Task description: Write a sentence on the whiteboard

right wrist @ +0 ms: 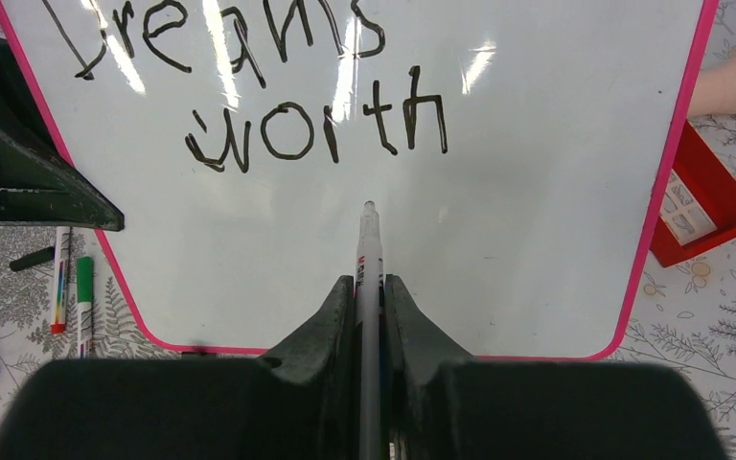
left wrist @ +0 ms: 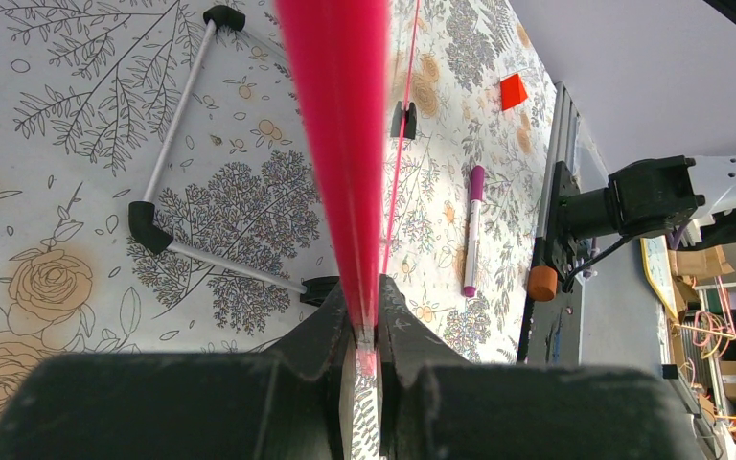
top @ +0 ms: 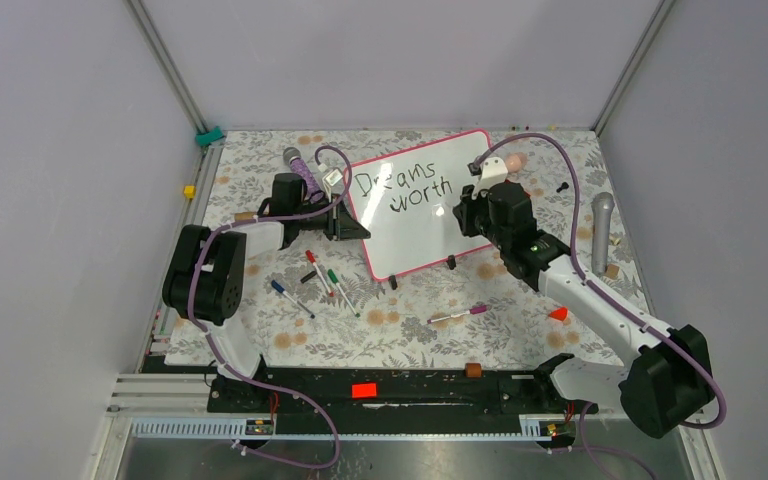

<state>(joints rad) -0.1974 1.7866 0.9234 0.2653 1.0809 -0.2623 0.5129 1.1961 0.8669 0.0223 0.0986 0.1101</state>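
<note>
The right gripper [right wrist: 369, 287] is clenched on a marker [right wrist: 368, 240]. Its tip sits just ahead of the fingers, over bare whiteboard [right wrist: 537, 192] under "worth" of the sentence [right wrist: 316, 125]; contact cannot be told. The third line likely comes next: begin further left, press lightly, keep strokes level. The left gripper [left wrist: 364, 331] pinches the whiteboard's edge, bracing it.

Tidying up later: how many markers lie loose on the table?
4: blue, red and green together by the whiteboard's near-left corner, purple alone in front of it. More may be hidden.
</note>
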